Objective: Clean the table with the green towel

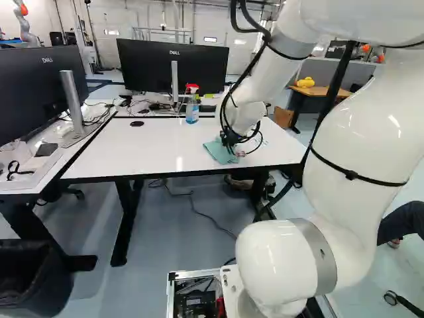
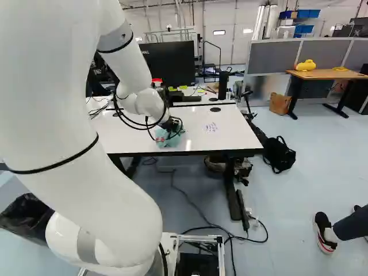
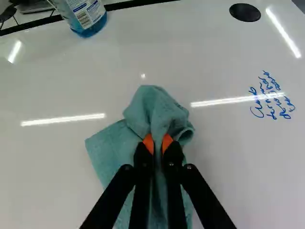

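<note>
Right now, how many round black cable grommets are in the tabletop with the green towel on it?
2: one grommet left of the spray bottle in the left base view, the other grommet near the blue handwriting in the right base view. My arm may hide more.

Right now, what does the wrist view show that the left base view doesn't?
Only the wrist view clearly shows the blue writing on the table and the hand with its orange pads closed on the towel. Only the left base view shows the left screen, the back screen and the bin. Both show the towel, part of the table and the spray bottle, though the wrist view cuts off its top.
</note>
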Controlling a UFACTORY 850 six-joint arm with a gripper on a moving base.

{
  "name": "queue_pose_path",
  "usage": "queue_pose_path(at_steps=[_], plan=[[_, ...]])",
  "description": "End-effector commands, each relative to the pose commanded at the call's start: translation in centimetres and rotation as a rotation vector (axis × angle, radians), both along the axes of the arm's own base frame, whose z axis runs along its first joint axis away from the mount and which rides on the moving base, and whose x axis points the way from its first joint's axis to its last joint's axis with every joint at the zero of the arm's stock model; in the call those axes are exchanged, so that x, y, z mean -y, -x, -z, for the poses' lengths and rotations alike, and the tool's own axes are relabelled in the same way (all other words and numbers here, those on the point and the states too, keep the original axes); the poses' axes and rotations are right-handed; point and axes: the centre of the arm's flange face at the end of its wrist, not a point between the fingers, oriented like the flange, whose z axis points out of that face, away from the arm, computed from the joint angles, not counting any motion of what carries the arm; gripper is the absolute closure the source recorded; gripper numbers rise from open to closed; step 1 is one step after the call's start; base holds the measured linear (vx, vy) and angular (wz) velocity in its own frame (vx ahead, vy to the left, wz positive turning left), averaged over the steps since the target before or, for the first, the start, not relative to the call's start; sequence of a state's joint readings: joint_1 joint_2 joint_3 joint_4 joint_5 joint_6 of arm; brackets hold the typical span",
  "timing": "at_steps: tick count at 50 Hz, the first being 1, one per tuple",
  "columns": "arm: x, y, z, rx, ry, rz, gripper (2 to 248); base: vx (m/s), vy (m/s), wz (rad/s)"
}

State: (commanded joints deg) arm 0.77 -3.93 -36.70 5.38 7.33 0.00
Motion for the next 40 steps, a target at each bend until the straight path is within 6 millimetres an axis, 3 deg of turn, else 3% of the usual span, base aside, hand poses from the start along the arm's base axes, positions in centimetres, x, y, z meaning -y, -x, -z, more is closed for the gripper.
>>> queue_pose_path(at_steps=[17, 40], plan=[[-2.0, -2.3, 0.0, 0.005, 0.000, -0.041, 210, 0.000, 0.000, 0.000], [-1.5, -6.7, 0.1, 0.019, -0.001, -0.028, 210, 0.000, 0.000, 0.000]])
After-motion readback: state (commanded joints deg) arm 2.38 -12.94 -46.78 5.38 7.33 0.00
